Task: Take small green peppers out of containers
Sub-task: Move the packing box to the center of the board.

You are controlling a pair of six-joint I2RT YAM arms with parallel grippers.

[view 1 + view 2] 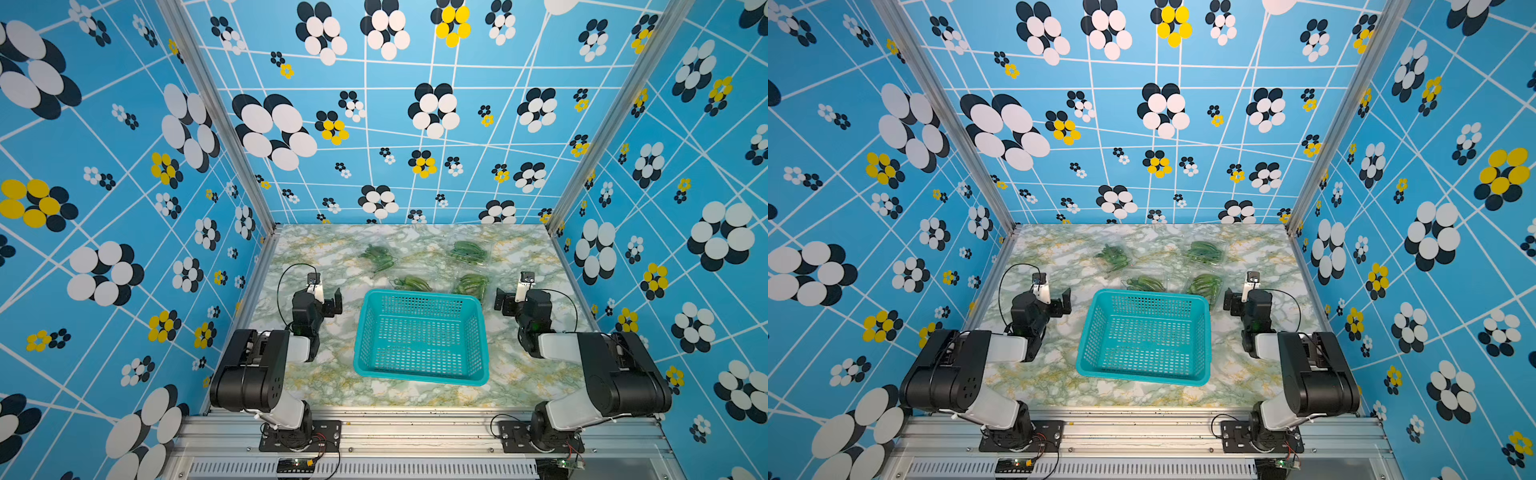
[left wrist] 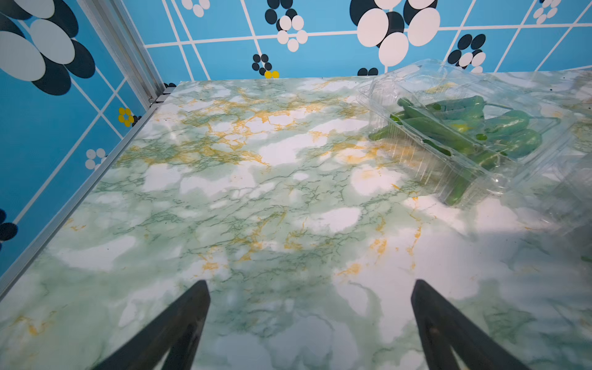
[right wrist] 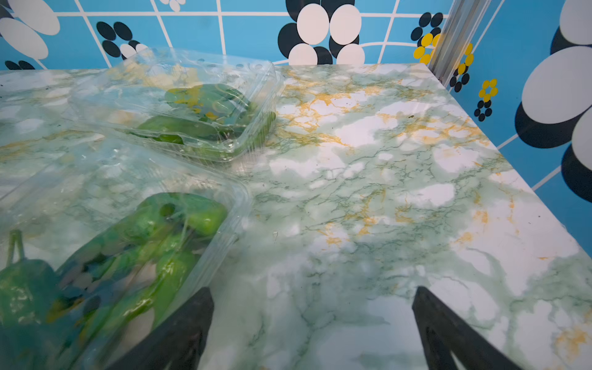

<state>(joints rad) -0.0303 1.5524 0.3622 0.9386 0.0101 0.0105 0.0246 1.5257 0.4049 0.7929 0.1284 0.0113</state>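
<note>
Two sets of jaws, both spread wide with nothing between them. The left gripper (image 2: 310,285) shows its dark fingers (image 2: 179,320) far apart above the bare marbled table (image 2: 256,192). The right gripper (image 3: 312,293) is equally wide. One of its fingers (image 3: 181,325) is close beside a clear box (image 3: 128,243), though I cannot tell whether they touch.

In both top views the left gripper (image 1: 336,302) sits left of centre and the right gripper (image 1: 500,301) right of centre. Each is just outside an upper corner of the teal basket (image 1: 419,294) and apart from it. The basket fills the middle of the frame.

Four clear boxes lie above it in the picture. One box (image 1: 411,282) and its neighbour box (image 1: 471,286) lie just beside the basket's upper rim. A third box (image 1: 378,255) and a fourth box (image 1: 469,251) lie further up, toward the patterned back wall (image 1: 415,124).

Small green peppers (image 1: 467,248) lie bunched in every box, showing through the plastic. The lower right box is the one nearest the right gripper. The left gripper is apart from all four.
</note>
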